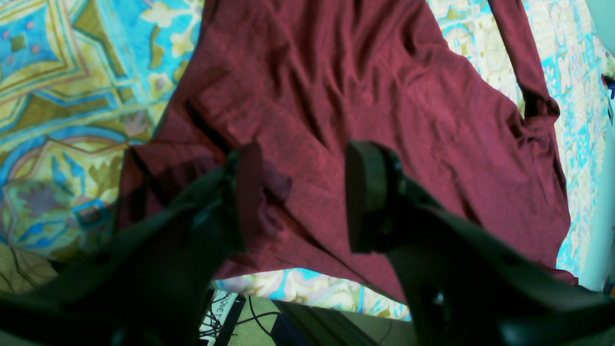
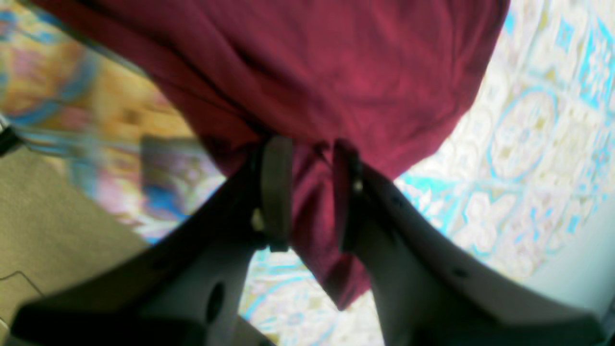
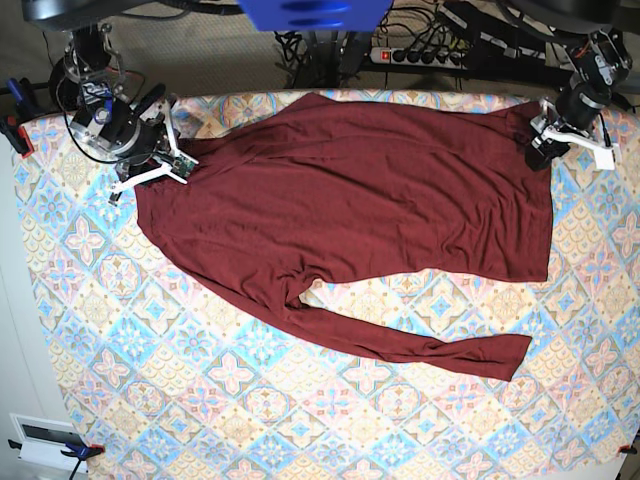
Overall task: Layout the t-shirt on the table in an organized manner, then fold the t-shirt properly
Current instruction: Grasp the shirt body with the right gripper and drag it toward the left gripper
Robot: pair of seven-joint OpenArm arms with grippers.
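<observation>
Sleeve, long, thin jersey: lies nearest the base camera, running left to right below the body of the plain dark maroon-red t-shirt [image 3: 350,190], which is spread across the far half of the pastel diamond-patterned table [image 3: 200,400]. Long axis left-right. Left gripper [image 3: 545,145]: at the far-right corner, jaws apart, nothing clamped. Right gripper [image 3: 160,165]: at the far-left corner, jaws parted around a fold. Sleeve tip lies nearer the left arm.
</observation>
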